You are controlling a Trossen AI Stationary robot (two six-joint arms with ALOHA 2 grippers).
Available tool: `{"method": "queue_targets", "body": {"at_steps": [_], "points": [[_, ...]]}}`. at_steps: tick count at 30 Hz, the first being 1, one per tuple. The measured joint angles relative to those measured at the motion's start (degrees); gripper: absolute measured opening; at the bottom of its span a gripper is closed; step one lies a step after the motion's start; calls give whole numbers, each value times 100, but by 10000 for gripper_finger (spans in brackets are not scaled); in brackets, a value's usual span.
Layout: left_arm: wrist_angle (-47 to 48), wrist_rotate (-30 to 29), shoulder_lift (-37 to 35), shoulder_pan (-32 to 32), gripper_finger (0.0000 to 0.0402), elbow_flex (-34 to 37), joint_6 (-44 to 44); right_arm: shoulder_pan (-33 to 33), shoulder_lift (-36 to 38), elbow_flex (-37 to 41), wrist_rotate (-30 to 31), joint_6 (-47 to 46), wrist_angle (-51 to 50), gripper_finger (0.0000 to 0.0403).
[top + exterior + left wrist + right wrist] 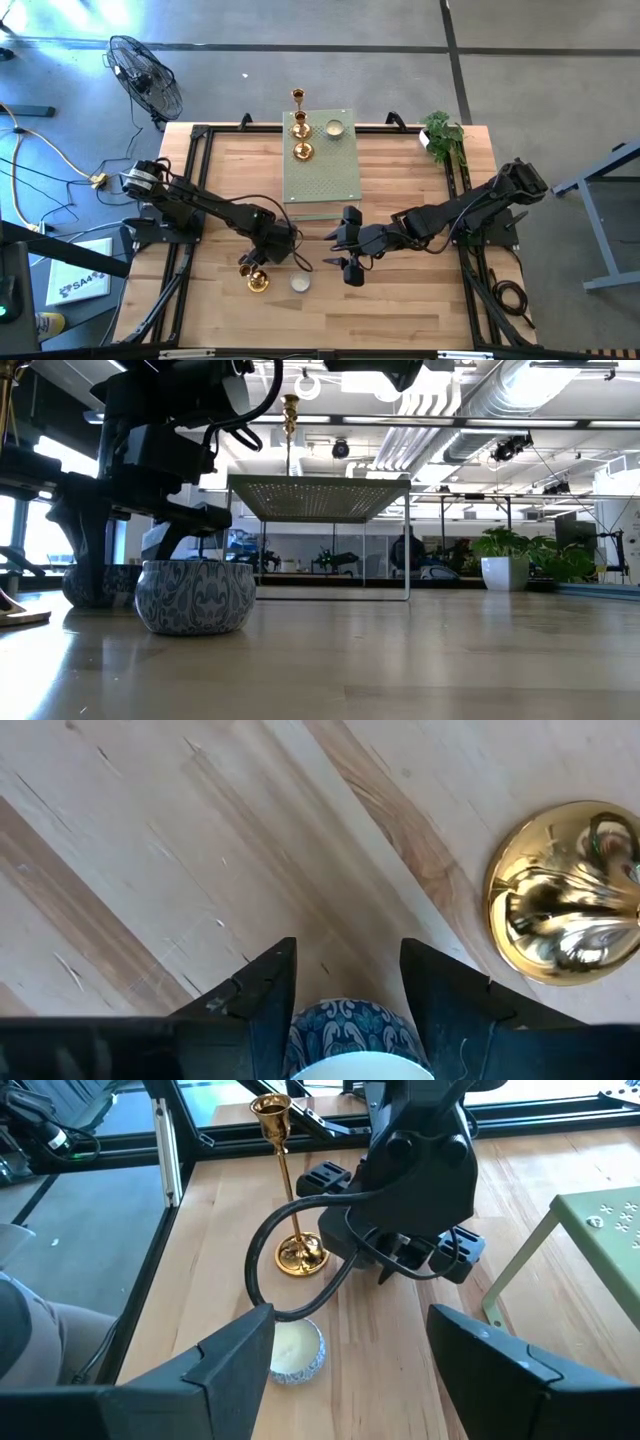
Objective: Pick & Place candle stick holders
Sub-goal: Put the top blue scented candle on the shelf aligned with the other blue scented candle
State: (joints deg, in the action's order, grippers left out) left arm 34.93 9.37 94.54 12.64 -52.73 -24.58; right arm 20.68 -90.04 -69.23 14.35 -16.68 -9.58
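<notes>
A gold candle stick holder [257,281] stands upright on its round base on the wooden table, near the front left; it also shows in the right wrist view [290,1190] and the left wrist view [565,895]. A low cup [300,283], blue-patterned outside and cream-white inside, rests on the table beside it [295,1350] [195,595]. My left gripper [264,252] is down near the table top, part shut around another such cup; that cup [350,1040] shows through the gap of its fingers. My right gripper [350,255] is open and empty, to the cup's right. Two gold holders [301,150] and a cup [334,127] stand on the green slab [325,175].
The pale green perforated slab stands raised on thin legs [320,495] at the table's far middle. A potted plant [442,135] is at the far right corner. Black frame rails [185,200] run along the table's left and right sides. A cable [270,1260] loops from the left arm.
</notes>
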Motion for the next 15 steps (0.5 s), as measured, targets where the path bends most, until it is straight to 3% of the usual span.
{"method": "queue_targets", "body": {"at_steps": [6, 11, 15], "points": [[-4, -187, 0, 11, 183, -9, 82, 1, 0, 0, 0, -1, 0, 259], [-10, -243, -2, 11, 230, -9, 96, -1, 0, 0, -42, 5, 0, 259], [12, 53, -2, 11, 267, -9, 48, 1, 0, 0, -109, 8, 0, 259]]}}
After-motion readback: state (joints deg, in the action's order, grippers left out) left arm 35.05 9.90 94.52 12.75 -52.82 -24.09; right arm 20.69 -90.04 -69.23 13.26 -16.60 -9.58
